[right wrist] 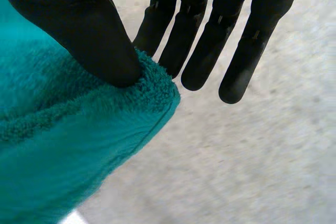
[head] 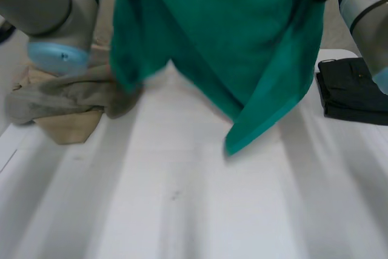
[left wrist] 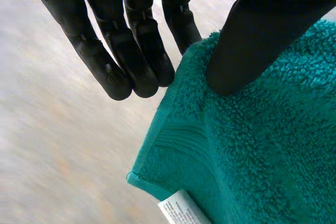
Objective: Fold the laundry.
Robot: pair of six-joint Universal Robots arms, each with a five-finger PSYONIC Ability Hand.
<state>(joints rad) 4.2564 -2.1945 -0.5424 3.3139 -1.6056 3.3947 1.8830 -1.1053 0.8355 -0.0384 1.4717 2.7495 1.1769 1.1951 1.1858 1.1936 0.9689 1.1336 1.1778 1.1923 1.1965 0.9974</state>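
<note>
As we looked down from the head view, the teal towel (head: 242, 47) hung spread across the upper half of the frame, its long axis running from upper left to upper right. One loose corner pointed down at the white table (head: 182, 210) near the frame's middle. The left arm (head: 54, 4) stood at upper left over a heap of beige and grey clothes (head: 66, 98), and the right arm (head: 367, 4) at upper right beside a folded black garment (head: 354, 92).

What that view hid, the left wrist view gave us: the left hand (left wrist: 131, 51) pinched the towel's edge between its thumb (left wrist: 252, 40) and straight fingers, near a corner bearing a white label (left wrist: 181, 211).

From the right wrist view we saw the right hand (right wrist: 210, 40) pinching another corner under its thumb (right wrist: 79, 30), the fingers straight beside the cloth.
</note>
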